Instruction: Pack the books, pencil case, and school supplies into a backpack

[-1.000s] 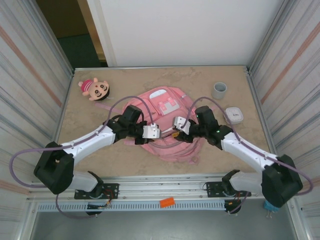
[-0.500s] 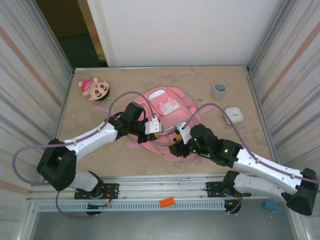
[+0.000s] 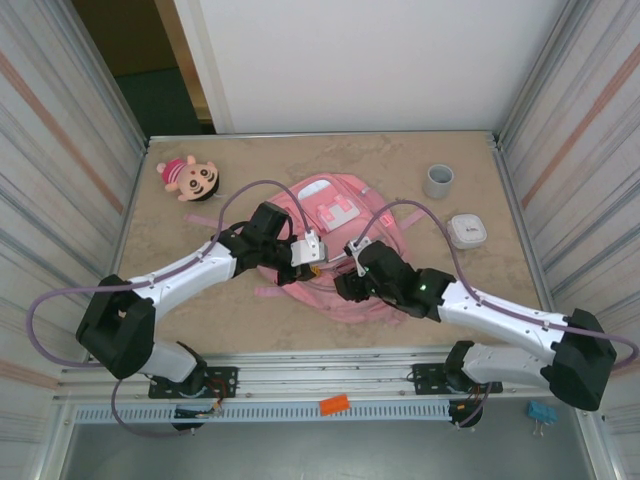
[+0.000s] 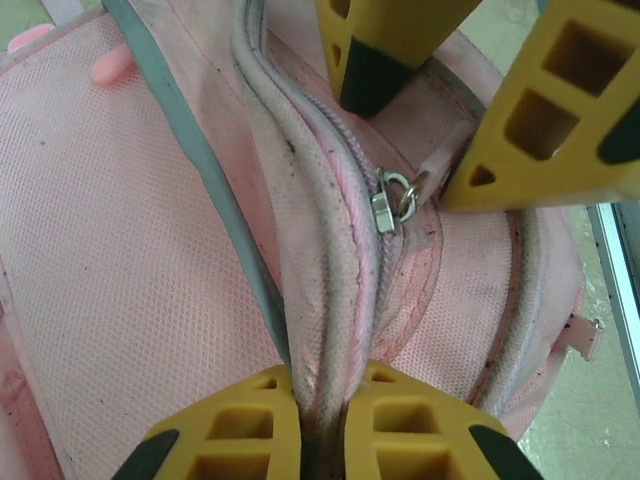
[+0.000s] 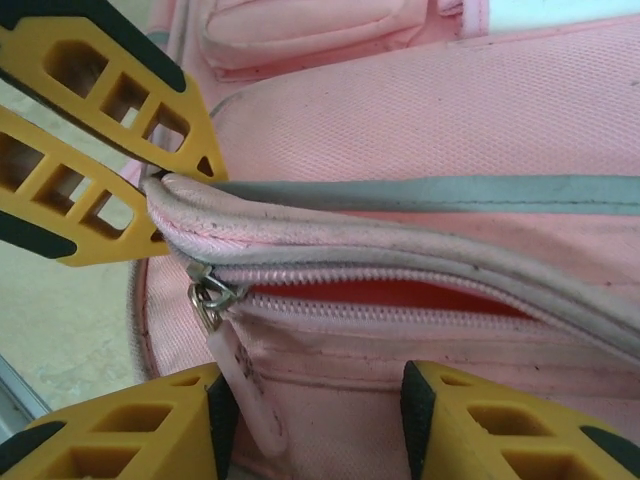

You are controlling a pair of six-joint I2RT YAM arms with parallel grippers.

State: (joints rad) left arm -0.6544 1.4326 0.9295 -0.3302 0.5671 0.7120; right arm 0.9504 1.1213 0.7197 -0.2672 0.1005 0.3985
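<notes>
The desk (image 3: 400, 160) is carrying everything you are working with. The pink backpack (image 3: 340, 210) is lying flat in the middle of it, its pale front patches facing the far wall, and both of your arms are reaching in over its near half.

A plush doll (image 3: 190, 178) is lying near the far left corner, well apart from the bag. To the right, a small white case (image 3: 467, 231) is sitting near the bag, and a grey cup (image 3: 438, 180) is standing beyond it.

Your left claw (image 4: 325, 385) is clamping shut on the backpack's grey piping (image 4: 330, 290), pinching that ridge of fabric up between its yellow fingers.

Your right claw (image 5: 310, 385) is hanging open just across from it, its fingers standing apart on either side of the zip's pull tab. The zip (image 5: 390, 295) is gaping a little, showing orange-red lining inside.

The metal slider (image 5: 208, 297) is sitting at the left end of that gap. Its pink pull tab (image 5: 240, 390) is dangling against the inner face of the right claw's left-hand finger in the right wrist view, not pinched.
</notes>
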